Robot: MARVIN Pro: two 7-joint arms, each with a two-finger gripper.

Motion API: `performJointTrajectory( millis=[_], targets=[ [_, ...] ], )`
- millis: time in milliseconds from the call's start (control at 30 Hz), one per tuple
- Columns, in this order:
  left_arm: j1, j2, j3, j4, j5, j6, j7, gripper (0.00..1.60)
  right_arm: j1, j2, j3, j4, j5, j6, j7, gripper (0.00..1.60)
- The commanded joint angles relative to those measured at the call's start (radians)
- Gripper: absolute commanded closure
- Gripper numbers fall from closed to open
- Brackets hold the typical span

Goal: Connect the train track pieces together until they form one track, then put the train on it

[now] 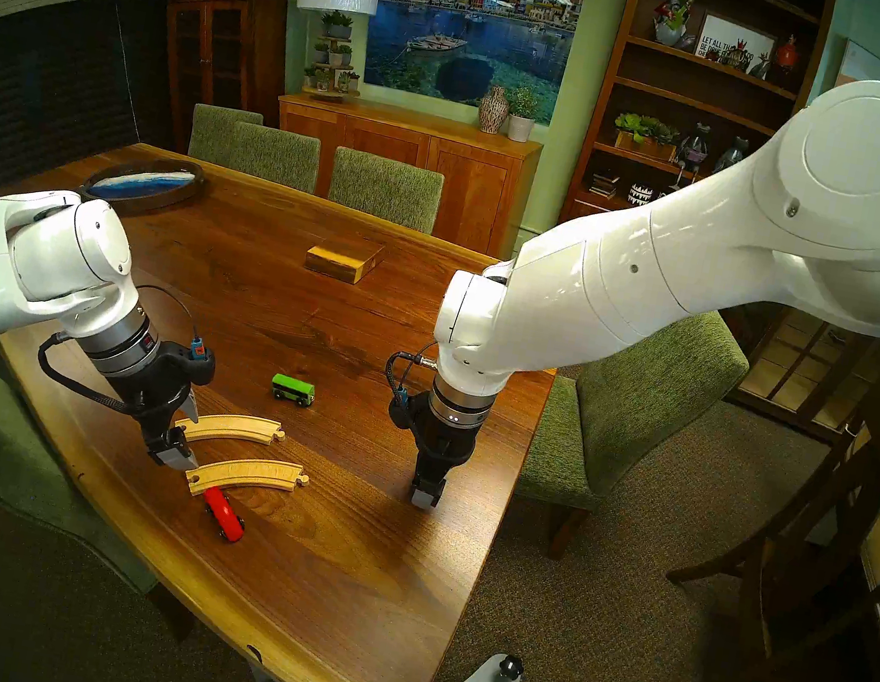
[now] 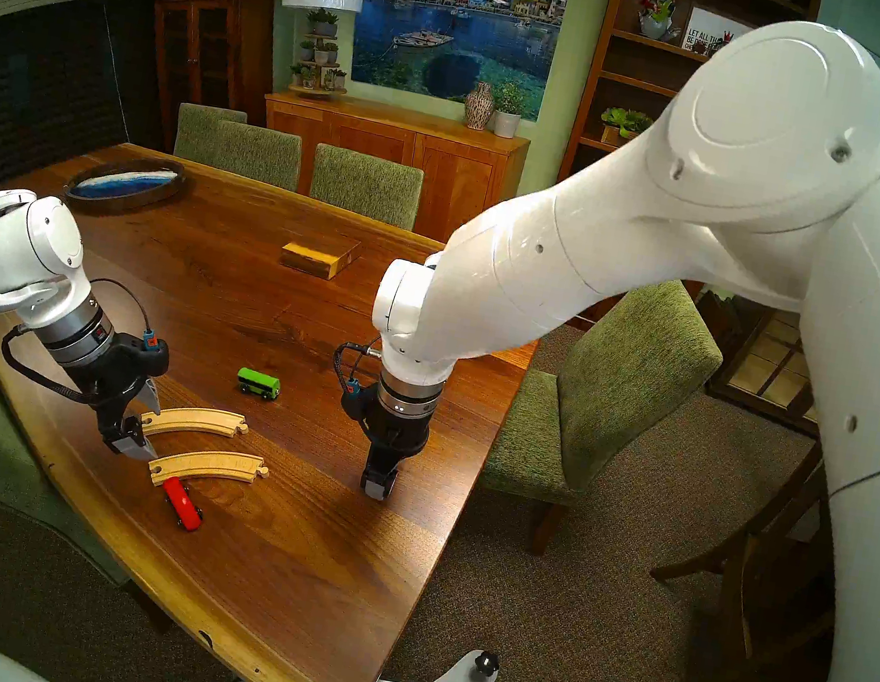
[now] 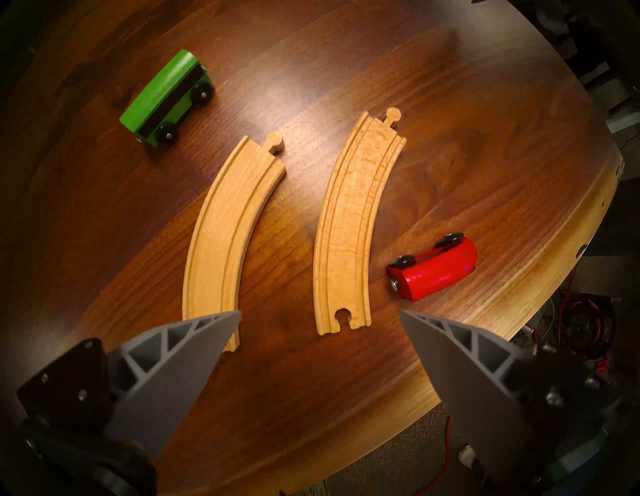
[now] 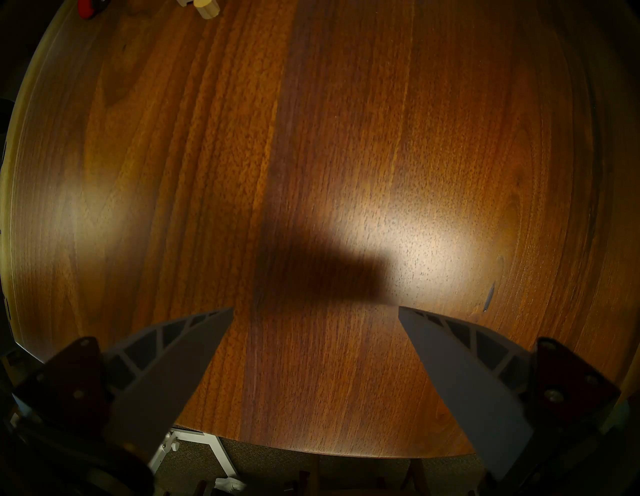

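Observation:
Two curved pale track pieces lie side by side and apart on the table, the far one point(image 1: 235, 427) point(image 3: 221, 235) and the near one point(image 1: 250, 474) point(image 3: 353, 225), pegs pointing right. The green car point(image 1: 293, 390) point(image 3: 166, 98) stands beyond them. The red car point(image 1: 224, 515) point(image 3: 433, 273) lies close to the near piece's socket end. My left gripper point(image 1: 189, 437) point(image 3: 320, 315) hovers open over the pieces' socket ends, holding nothing. My right gripper point(image 1: 425, 496) point(image 4: 315, 311) hangs open and empty over bare table to the right of the pieces.
A yellow-brown wooden block point(image 1: 343, 262) sits mid-table, and a round dark tray point(image 1: 103, 181) is at the far left. Green chairs point(image 1: 649, 403) surround the table. The table's near edge point(image 3: 519, 277) runs just past the red car.

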Motion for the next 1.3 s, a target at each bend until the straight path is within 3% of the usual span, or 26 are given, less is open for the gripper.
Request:
performJointTrajectory(
  millis=[0,567,767,933,1267],
  targets=[
    [-0.003,0.021,-0.001,-0.001,0.013,-0.02,0.0,0.0,0.022,0.004,0.006,0.004,0.002,0.003,0.0,0.0],
    [0.043,0.008,0.04,-0.037,0.01,-0.013,0.073,0.0,0.021,0.005,0.007,0.004,0.001,0.003,0.0,0.0],
    [0.045,-0.004,0.04,-0.03,-0.004,-0.009,0.089,0.0,0.021,0.005,0.007,0.004,0.001,0.003,0.0,0.0],
    [0.063,-0.013,0.039,-0.032,-0.039,-0.001,0.165,0.0,0.021,0.005,0.007,0.004,0.001,0.004,0.0,0.0],
    [0.068,-0.03,0.04,-0.016,-0.061,-0.002,0.191,0.0,0.021,0.005,0.007,0.004,0.001,0.004,0.0,0.0]
  ],
)
